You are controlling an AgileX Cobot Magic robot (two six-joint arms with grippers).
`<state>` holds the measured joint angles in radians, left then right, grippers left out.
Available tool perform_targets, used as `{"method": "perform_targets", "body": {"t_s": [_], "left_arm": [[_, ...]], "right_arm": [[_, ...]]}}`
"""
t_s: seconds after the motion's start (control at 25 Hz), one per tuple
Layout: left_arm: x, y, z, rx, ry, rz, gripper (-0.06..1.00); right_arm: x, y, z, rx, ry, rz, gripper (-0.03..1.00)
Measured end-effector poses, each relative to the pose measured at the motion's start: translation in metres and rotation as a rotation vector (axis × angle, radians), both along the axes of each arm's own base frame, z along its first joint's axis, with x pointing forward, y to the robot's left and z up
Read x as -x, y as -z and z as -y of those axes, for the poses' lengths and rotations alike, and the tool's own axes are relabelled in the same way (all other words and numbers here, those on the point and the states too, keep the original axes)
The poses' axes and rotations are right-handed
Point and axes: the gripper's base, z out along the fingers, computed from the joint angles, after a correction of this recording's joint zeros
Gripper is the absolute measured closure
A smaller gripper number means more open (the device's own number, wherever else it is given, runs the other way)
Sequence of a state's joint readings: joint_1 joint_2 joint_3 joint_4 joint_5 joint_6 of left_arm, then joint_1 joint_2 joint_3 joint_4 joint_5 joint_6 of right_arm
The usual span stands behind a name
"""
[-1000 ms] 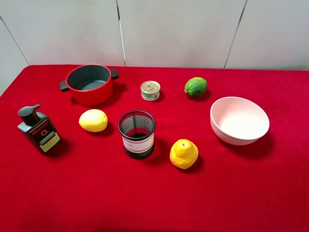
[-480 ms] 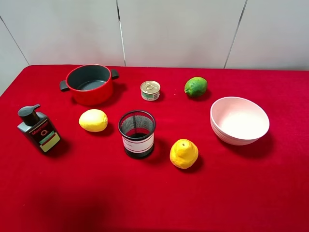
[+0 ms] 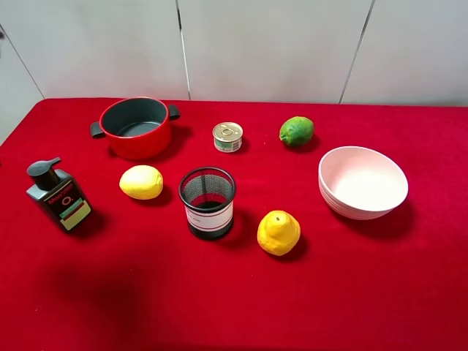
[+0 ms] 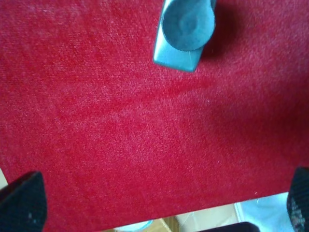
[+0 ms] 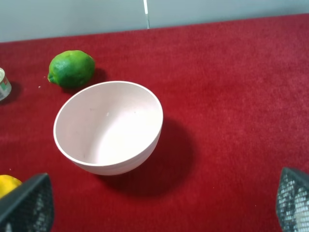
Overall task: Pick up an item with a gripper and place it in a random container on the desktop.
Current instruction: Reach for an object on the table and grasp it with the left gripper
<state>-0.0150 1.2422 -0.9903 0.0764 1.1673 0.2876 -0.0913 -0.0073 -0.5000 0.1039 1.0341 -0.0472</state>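
The pump bottle (image 3: 58, 196) stands at the 9 o'clock edge of the red surface (image 3: 241, 307). In the high view neither arm is visible. The left wrist camera looks almost straight down on the bottle's pump head (image 4: 187, 24), so the left arm is judged much the nearer. The left fingers (image 4: 21, 205) are spread wide, one dark tip at each side of that view with bare cloth between them. The bottle lies ahead of the tips, not yet between them and apart from both, a little off the line that runs midway between them. Any grasp would need the fingers to travel forward and down first.

The right fingers (image 5: 24, 205) are spread wide too, and hold nothing. They look toward the white bowl (image 5: 108, 128) and the lime (image 5: 71, 68), well apart from the bottle.

The bottle is upright, with its long axis vertical. It is a small dark grey rectangular body with a black pump, whose spout points to about 2 o'clock in the high view. Its broad labelled face, in red, green and yellow, is turned toward about 5 o'clock. The narrow sides probably offer the easier pinch.

The red pot (image 3: 135, 128) sits at about 1 o'clock from the bottle, with a lemon (image 3: 141, 182) near the bottle at 3 o'clock, beside the likely path.
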Motion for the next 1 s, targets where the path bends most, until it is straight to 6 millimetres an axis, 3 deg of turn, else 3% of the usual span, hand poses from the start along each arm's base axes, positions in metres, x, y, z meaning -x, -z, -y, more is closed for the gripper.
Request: {"method": "perform_targets", "body": {"t_s": [0.44,0.8,1.0], "left_arm": [[-0.034,0.035,0.000,-0.008,0.068,-0.056,-0.05],[-0.066,0.078,0.002,-0.005,0.087,-0.093,-0.05],[-0.076,0.100,0.013,-0.006,0.129,-0.122,-0.05]], "right_arm": [[0.000,0.000,0.000,0.000,0.000,0.000,0.28],[0.000,0.000,0.000,0.000,0.000,0.000,0.28],[0.000,0.000,0.000,0.000,0.000,0.000,0.28]]}}
